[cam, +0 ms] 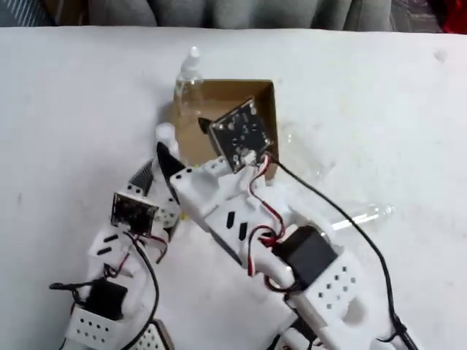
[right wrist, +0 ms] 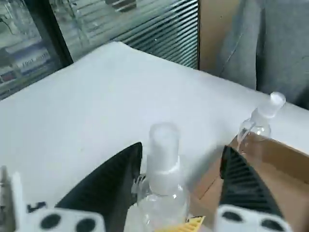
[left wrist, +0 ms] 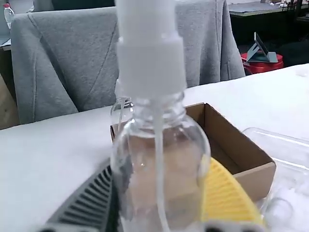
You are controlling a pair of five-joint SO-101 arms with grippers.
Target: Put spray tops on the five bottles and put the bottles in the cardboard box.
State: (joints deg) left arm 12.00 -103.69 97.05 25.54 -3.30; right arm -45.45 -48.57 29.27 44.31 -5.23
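Observation:
My left gripper [left wrist: 159, 212] is shut on a clear bottle [left wrist: 159, 169] with a white spray top [left wrist: 150, 53], its grey and yellow fingers on either side. It holds the bottle upright just beside the cardboard box [left wrist: 241, 150]. In the high view this bottle's top [cam: 166, 134] shows left of the box [cam: 264, 98]. My right gripper [right wrist: 176, 183] stands open, its black fingers [right wrist: 108, 176] on either side of that spray top [right wrist: 163, 145] with gaps. A second capped bottle [cam: 190, 80] stands at the box's far left corner.
Two clear bottles lie on the white table right of the box, one [cam: 365, 215] near the right arm's cable and one [cam: 303, 149] closer to the box. A grey-covered chair [left wrist: 72, 63] stands behind the table's far edge.

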